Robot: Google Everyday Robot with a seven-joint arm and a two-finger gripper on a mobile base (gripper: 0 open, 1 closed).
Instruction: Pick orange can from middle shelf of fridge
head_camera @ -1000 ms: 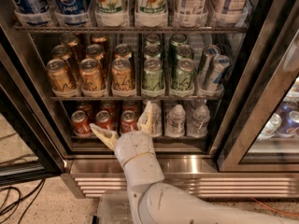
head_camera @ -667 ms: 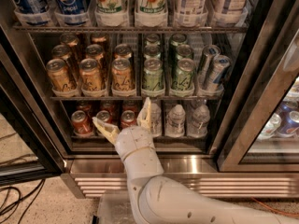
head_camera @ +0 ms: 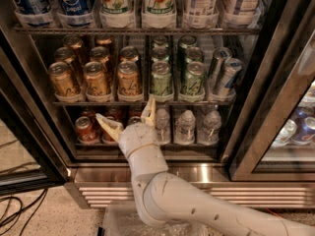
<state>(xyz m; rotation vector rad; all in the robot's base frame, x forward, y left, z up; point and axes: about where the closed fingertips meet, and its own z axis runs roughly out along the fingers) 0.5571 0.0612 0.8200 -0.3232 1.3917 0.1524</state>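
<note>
The fridge (head_camera: pixel 275 73) stands open in front of me. Several orange cans stand in rows on the left half of the middle shelf (head_camera: pixel 142 103); the front ones are at the left (head_camera: pixel 62 79), the middle (head_camera: pixel 95 79) and the right (head_camera: pixel 128 78). Pale green cans (head_camera: pixel 162 78) stand to their right. My gripper (head_camera: pixel 127 117) is open, fingers spread up and apart, just below the middle shelf's front rail, under the rightmost front orange can. It holds nothing. One finger (head_camera: pixel 109 126) points left, the other (head_camera: pixel 149 113) points up.
Pepsi and 7up bottles (head_camera: pixel 114 1) fill the top shelf. Slim silver cans (head_camera: pixel 224 75) lean at the middle shelf's right. Red cans (head_camera: pixel 85 130) and small water bottles (head_camera: pixel 186 127) stand on the bottom shelf. The ribbed steel base (head_camera: pixel 197 173) lies below. Cables (head_camera: pixel 15 215) lie on the floor at left.
My gripper has moved a little toward the fridge, at about the same height. It stays open.
</note>
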